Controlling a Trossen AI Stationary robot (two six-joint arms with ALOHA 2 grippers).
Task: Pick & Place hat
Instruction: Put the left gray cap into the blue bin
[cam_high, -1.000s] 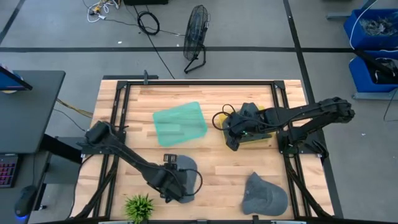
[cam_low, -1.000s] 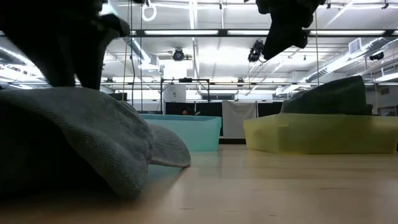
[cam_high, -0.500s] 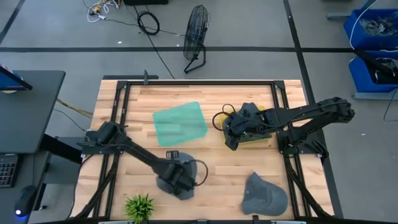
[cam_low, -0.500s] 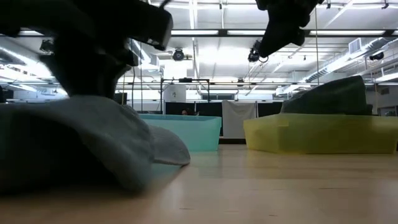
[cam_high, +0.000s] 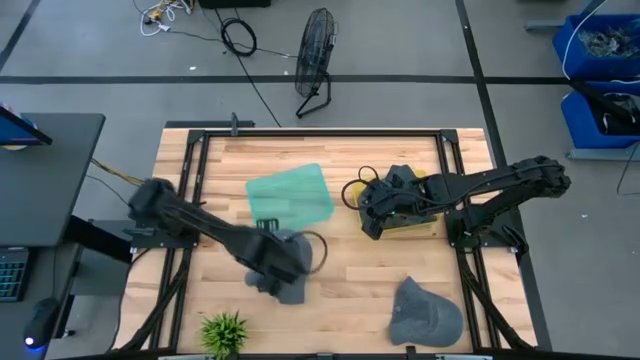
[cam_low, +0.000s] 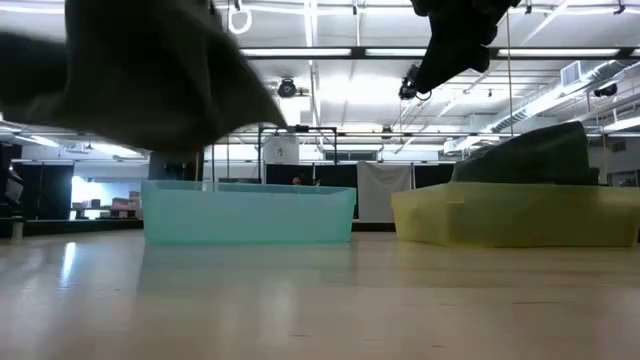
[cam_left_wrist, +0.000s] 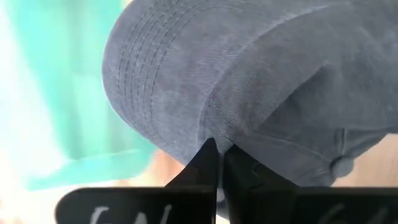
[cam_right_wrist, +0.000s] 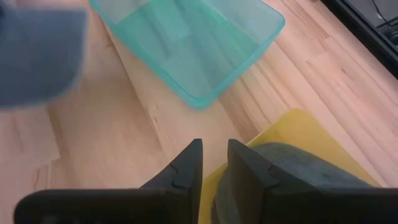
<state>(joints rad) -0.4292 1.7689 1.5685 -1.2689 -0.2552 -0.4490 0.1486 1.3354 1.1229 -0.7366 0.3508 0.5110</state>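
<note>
A grey-blue cap (cam_high: 290, 268) hangs from my left gripper (cam_high: 272, 256), just near of the teal bin (cam_high: 290, 195). In the low view the cap (cam_low: 150, 70) is high above the table top. My left gripper (cam_left_wrist: 217, 152) is shut on it. My right gripper (cam_high: 370, 218) hovers over the near left corner of the yellow bin (cam_high: 412, 212), fingers (cam_right_wrist: 194, 163) almost together and holding nothing. A dark hat (cam_low: 530, 155) rests inside the yellow bin (cam_low: 510, 215). Another grey cap (cam_high: 425, 312) lies on the table at the front right. My left gripper pinches the cap between its two fingers where the brim meets the crown (cam_left_wrist: 214, 132). The fingers come from above, pointing down. The cap hangs below them, brim and crown spread out, lifted clear of the table.
A small green plant (cam_high: 225, 330) stands at the table's front edge on the left. The teal bin (cam_low: 250, 212) is open-topped, with bare wood between it and the yellow bin. A floor fan (cam_high: 315, 60) stands beyond the far edge.
My left gripper has risen and gone toward the table's far edge, toward the teal bin, taking the grey-blue cap with it. The cap, which lay on the table near the front edge, is now lifted clear and hangs from the fingers.
</note>
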